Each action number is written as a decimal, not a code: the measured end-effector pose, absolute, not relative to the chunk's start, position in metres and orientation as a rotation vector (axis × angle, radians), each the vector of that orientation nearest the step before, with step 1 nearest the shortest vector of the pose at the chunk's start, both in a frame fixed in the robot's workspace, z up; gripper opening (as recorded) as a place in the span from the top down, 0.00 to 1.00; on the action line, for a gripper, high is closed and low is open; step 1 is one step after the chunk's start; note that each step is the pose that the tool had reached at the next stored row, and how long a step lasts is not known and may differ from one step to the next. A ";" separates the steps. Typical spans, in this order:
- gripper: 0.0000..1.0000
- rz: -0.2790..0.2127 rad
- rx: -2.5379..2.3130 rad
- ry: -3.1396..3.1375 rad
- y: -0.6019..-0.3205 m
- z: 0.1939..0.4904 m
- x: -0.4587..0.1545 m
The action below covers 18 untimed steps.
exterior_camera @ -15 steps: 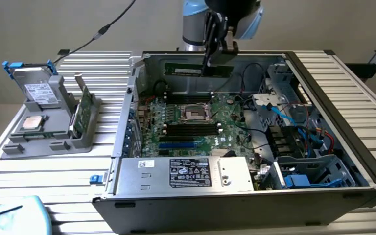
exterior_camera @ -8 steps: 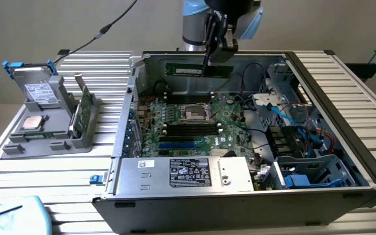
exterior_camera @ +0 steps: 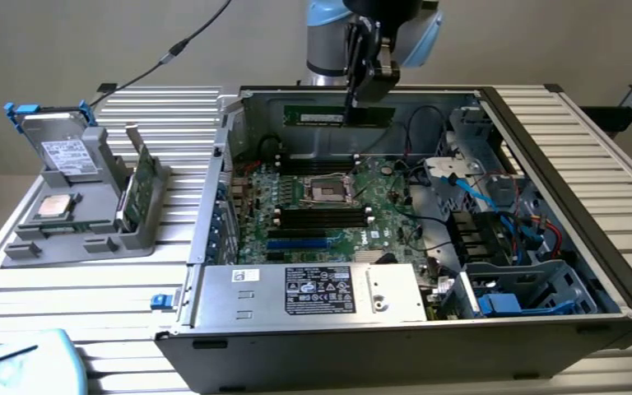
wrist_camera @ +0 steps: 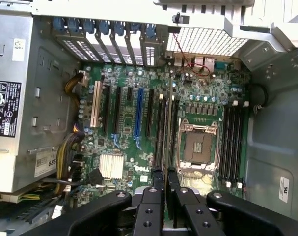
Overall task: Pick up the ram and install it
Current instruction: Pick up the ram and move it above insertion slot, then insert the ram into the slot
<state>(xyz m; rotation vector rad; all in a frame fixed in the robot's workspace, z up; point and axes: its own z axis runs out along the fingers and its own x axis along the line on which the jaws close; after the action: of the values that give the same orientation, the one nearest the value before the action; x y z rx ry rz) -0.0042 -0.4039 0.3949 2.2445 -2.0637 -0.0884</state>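
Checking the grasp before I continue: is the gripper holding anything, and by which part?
Yes. The gripper is shut on the ram, pinching its upper long edge, nearer the stick's end on the exterior view's right.

Claw (wrist_camera: 164,181) grips the ram (wrist_camera: 166,142) above the motherboard (wrist_camera: 125,83).
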 end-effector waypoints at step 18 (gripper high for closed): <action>0.85 -0.059 2.251 -2.071 -0.402 0.394 -0.004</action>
<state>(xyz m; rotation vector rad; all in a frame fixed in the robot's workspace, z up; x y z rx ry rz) -0.0044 -0.4020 0.3937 2.2512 -2.0711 -0.0594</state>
